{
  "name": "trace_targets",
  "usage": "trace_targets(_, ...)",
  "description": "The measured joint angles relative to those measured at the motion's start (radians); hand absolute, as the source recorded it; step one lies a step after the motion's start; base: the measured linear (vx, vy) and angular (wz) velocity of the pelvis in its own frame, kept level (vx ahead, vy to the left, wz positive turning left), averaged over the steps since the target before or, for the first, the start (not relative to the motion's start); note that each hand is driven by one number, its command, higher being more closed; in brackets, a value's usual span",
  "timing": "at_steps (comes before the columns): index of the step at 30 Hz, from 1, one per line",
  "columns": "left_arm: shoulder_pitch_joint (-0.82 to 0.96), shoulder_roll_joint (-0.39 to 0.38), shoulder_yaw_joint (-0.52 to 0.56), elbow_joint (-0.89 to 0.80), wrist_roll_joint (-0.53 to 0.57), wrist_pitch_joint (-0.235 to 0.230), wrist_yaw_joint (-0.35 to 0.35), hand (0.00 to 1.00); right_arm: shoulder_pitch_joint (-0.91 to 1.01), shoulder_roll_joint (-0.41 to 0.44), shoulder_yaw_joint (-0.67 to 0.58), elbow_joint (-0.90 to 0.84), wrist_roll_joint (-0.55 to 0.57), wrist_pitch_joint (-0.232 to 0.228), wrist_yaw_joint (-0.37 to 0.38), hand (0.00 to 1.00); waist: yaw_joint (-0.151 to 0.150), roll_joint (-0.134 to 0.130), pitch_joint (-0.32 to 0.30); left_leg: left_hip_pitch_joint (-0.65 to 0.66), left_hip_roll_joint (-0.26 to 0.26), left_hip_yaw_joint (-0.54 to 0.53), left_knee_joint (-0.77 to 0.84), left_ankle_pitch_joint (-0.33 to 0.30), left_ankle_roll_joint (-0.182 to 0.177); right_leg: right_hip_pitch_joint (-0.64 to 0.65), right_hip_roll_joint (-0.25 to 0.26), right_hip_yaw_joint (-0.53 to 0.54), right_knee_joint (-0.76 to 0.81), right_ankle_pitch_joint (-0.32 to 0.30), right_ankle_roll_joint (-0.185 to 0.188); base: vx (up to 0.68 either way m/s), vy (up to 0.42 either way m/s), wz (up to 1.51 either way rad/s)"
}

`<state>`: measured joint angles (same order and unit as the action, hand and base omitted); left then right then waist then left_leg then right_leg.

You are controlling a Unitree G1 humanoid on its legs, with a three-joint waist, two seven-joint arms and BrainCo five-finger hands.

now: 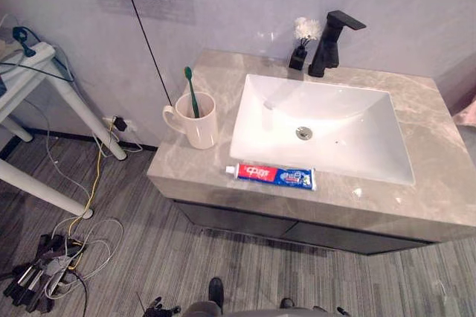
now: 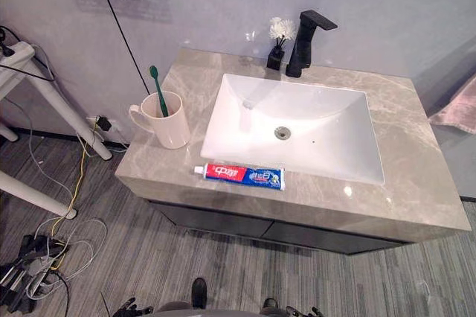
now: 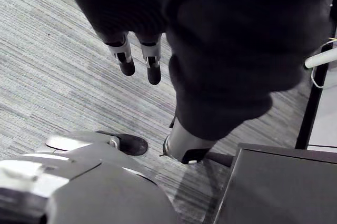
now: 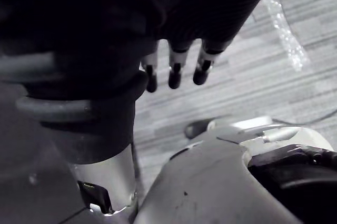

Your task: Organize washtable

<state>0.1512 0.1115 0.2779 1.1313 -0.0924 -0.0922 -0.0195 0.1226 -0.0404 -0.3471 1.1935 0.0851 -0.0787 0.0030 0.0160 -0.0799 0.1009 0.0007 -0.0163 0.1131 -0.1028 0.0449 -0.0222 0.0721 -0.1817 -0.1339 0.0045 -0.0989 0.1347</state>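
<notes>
One cup (image 1: 195,122) holding one toothbrush (image 1: 191,88) stands by the counter's (image 1: 435,183) left edge. One toothpaste (image 1: 271,175) lies along its front edge. The left hand (image 3: 152,67) and right hand (image 4: 175,74) hang over the floor (image 3: 58,61), fingers straight, empty.

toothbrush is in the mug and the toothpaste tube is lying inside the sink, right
Not quite. The green toothbrush does stand in the mug, but the toothpaste tube lies on the countertop in front of the sink, not inside it. The left eye view shows this.
</notes>
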Motion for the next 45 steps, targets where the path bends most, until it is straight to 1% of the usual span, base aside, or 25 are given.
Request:
trace_targets(2,0.0,0.001,0.0,0.002,0.0,0.001,0.0,0.0,0.0,0.002,-0.01,0.002,0.001,0.0,0.0,0.0,-0.002,0.0,0.0,0.009,0.004,0.007,0.007,0.0,0.0,0.006,0.004,0.0,0.001,0.005,-0.006,0.17,-0.003,-0.06)
trace_targets(5,-0.001,0.0,-0.003,0.004,0.0,0.0,0.001,0.0,0.002,0.008,-0.045,0.01,0.01,0.0,0.001,0.0,-0.002,0.003,0.0,0.039,0.022,0.033,0.007,0.0,0.0,0.019,0.022,0.003,0.002,0.025,-0.036,0.1,-0.028,-0.19)
trace_targets(7,-0.001,0.001,-0.004,0.009,0.0,0.0,0.001,0.0,0.004,0.02,-0.092,0.01,0.045,0.0,0.001,0.0,-0.004,0.005,-0.001,0.059,0.036,0.05,0.007,0.0,-0.001,0.03,0.035,0.005,0.002,0.036,-0.052,0.05,-0.043,-0.22)
trace_targets(9,-0.006,0.001,-0.005,0.013,-0.001,0.001,0.001,0.0,0.009,0.024,-0.142,0.01,0.072,0.003,0.002,0.0,-0.005,0.007,0.0,0.063,0.04,0.06,0.008,0.0,-0.001,0.029,0.038,0.009,0.001,0.038,-0.054,0.01,-0.042,-0.18)
trace_targets(12,-0.016,0.0,-0.004,0.038,-0.001,0.001,0.002,0.0,0.042,0.016,-0.304,0.009,0.133,0.013,0.002,0.0,-0.006,0.016,-0.003,0.068,0.045,0.067,0.008,-0.008,-0.013,0.028,0.041,0.028,-0.007,0.038,-0.054,-0.04,-0.038,-0.17)
trace_targets(16,-0.015,-0.001,0.0,0.048,-0.002,0.001,0.001,0.0,0.066,0.0,-0.444,0.01,0.194,0.019,0.001,0.0,-0.015,0.024,-0.002,0.07,0.048,0.059,0.008,-0.021,-0.027,0.022,0.043,0.027,-0.011,0.037,-0.054,-0.12,-0.037,-0.16)
trace_targets(17,-0.014,-0.002,0.003,0.047,-0.002,0.001,0.0,0.0,0.069,-0.004,-0.503,0.01,0.209,0.023,0.001,0.0,-0.021,0.023,-0.003,0.063,0.048,0.057,0.007,-0.026,-0.028,0.011,0.038,0.027,-0.011,0.031,-0.046,-0.16,-0.036,-0.13)
trace_targets(18,-0.013,-0.002,0.006,0.048,-0.002,0.001,-0.001,0.0,0.069,-0.007,-0.528,0.01,0.221,0.023,0.001,0.0,-0.023,0.023,-0.003,0.06,0.046,0.059,0.006,-0.029,-0.033,0.008,0.035,0.026,-0.011,0.027,-0.04,-0.2,-0.037,-0.12)
trace_targets(20,-0.008,-0.009,0.016,0.047,-0.001,0.001,0.0,0.0,0.074,-0.019,-0.606,0.009,0.249,0.024,0.0,0.0,-0.029,0.032,-0.005,0.06,0.034,0.053,0.0,-0.029,-0.033,0.002,0.03,0.028,-0.006,0.018,-0.041,-0.16,-0.009,-0.06)
trace_targets(21,-0.002,-0.018,0.029,0.047,-0.001,0.0,-0.001,0.0,0.08,-0.032,-0.659,0.009,0.271,0.025,-0.001,0.0,-0.03,0.032,-0.01,0.057,0.034,0.052,0.0,-0.032,-0.029,-0.006,0.029,0.03,-0.002,0.017,-0.04,-0.13,0.003,-0.06)
trace_targets(22,0.005,-0.021,0.042,0.047,-0.001,0.0,-0.001,0.0,0.082,-0.049,-0.72,0.009,0.29,0.027,-0.004,0.0,-0.032,0.043,-0.021,0.056,0.033,0.05,0.0,-0.032,-0.029,-0.007,0.029,0.031,-0.002,0.017,-0.04,-0.11,0.001,-0.04)
trace_targets(23,0.006,-0.022,0.044,0.047,0.0,0.0,-0.001,0.0,0.083,-0.059,-0.75,0.009,0.303,0.027,-0.006,0.0,-0.034,0.047,-0.026,0.056,0.032,0.049,0.0,-0.032,-0.029,-0.008,0.029,0.031,-0.002,0.017,-0.039,-0.1,0.001,-0.02)
trace_targets(24,0.011,-0.029,0.048,0.047,0.005,0.0,-0.001,0.0,0.079,-0.101,-0.835,0.007,0.348,0.027,-0.021,0.0,-0.039,0.055,-0.033,0.057,0.031,0.044,0.0,-0.032,-0.029,-0.008,0.03,0.034,-0.003,0.016,-0.039,-0.07,-0.003,0.01)
trace_targets(27,0.027,-0.029,0.076,0.047,0.02,-0.001,-0.002,0.0,0.065,-0.173,-0.912,-0.03,0.4,0.02,-0.04,0.0,-0.058,0.052,-0.05,0.04,0.032,0.026,0.0,-0.032,-0.029,-0.018,0.037,0.034,-0.01,0.02,-0.054,-0.01,-0.008,0.01)
trace_targets(29,0.031,-0.029,0.081,0.048,0.026,-0.001,-0.002,0.0,0.06,-0.198,-0.905,-0.109,0.42,0.008,-0.071,0.0,-0.057,0.05,-0.061,0.039,0.033,0.025,0.0,-0.032,-0.029,-0.023,0.039,0.042,-0.01,0.021,-0.057,0.05,0.001,-0.14)
trace_targets(30,0.032,-0.029,0.086,0.05,0.027,-0.001,-0.002,0.0,0.052,-0.203,-0.867,-0.208,0.419,0.003,-0.102,0.0,-0.057,0.05,-0.066,0.04,0.032,0.023,0.0,-0.032,-0.029,-0.024,0.04,0.048,-0.01,0.019,-0.057,0.1,0.006,-0.14)
trace_targets(31,0.034,-0.029,0.087,0.052,0.027,-0.001,-0.002,0.0,0.057,-0.199,-0.814,-0.358,0.419,0.001,-0.123,0.0,-0.061,0.053,-0.071,0.039,0.032,0.023,0.0,-0.032,-0.029,-0.026,0.04,0.05,-0.011,0.016,-0.059,0.11,0.006,-0.11)
trace_targets(32,0.034,-0.029,0.087,0.055,0.028,0.0,-0.001,0.0,0.062,-0.2,-0.787,-0.439,0.413,-0.003,-0.139,0.0,-0.063,0.054,-0.074,0.038,0.031,0.023,0.0,-0.033,-0.027,-0.026,0.04,0.051,-0.01,0.015,-0.058,0.13,0.005,-0.05)
trace_targets(33,0.034,-0.029,0.087,0.055,0.037,0.001,-0.001,0.0,0.06,-0.2,-0.753,-0.594,0.38,-0.017,-0.179,0.0,-0.065,0.054,-0.078,0.037,0.031,0.022,0.004,-0.035,-0.024,-0.027,0.041,0.051,-0.01,0.014,-0.058,0.11,0.002,0.01)
trace_targets(34,0.034,-0.029,0.087,0.055,0.041,0.001,-0.001,0.0,0.057,-0.201,-0.75,-0.663,0.356,-0.027,-0.2,0.0,-0.064,0.054,-0.08,0.037,0.031,0.02,0.006,-0.035,-0.022,-0.027,0.041,0.05,-0.01,0.015,-0.057,0.16,-0.008,0.08)
trace_targets(35,0.034,-0.029,0.086,0.053,0.048,0.002,-0.001,0.0,0.02,-0.203,-0.753,-0.82,0.292,-0.052,-0.252,0.0,-0.061,0.049,-0.09,0.031,0.032,0.01,0.007,-0.033,-0.017,-0.028,0.044,0.046,-0.012,0.017,-0.052,0.14,-0.014,0.12)
trace_targets(37,0.033,-0.029,0.086,0.048,0.061,0.004,0.0,0.0,-0.012,-0.204,-0.753,-0.882,0.241,-0.067,-0.292,0.0,-0.058,0.047,-0.093,0.028,0.034,-0.004,0.008,-0.033,-0.017,-0.026,0.046,0.043,-0.013,0.017,-0.052,0.13,-0.024,0.2)
trace_targets(38,0.033,-0.03,0.086,0.044,0.067,0.009,0.0,0.0,-0.062,-0.203,-0.752,-0.93,0.185,-0.071,-0.333,0.0,-0.057,0.045,-0.095,0.027,0.036,-0.022,0.008,-0.033,-0.017,-0.02,0.049,0.029,-0.012,0.017,-0.052,0.11,-0.029,0.26)
trace_targets(41,0.033,-0.031,0.085,0.042,0.067,0.011,0.001,0.0,-0.106,-0.203,-0.75,-0.956,0.117,-0.068,-0.369,0.0,-0.054,0.045,-0.096,0.028,0.036,-0.033,0.008,-0.034,-0.016,-0.015,0.048,0.024,-0.006,0.017,-0.052,0.08,-0.012,0.16)
trace_targets(45,0.036,-0.037,0.085,0.03,0.068,0.027,0.003,0.0,-0.146,-0.202,-0.706,-1.112,0.022,-0.059,-0.379,0.0,-0.054,0.051,-0.099,0.03,0.032,-0.041,0.008,-0.04,-0.011,-0.007,0.041,0.022,-0.002,0.018,-0.051,0.04,0.007,0.04)
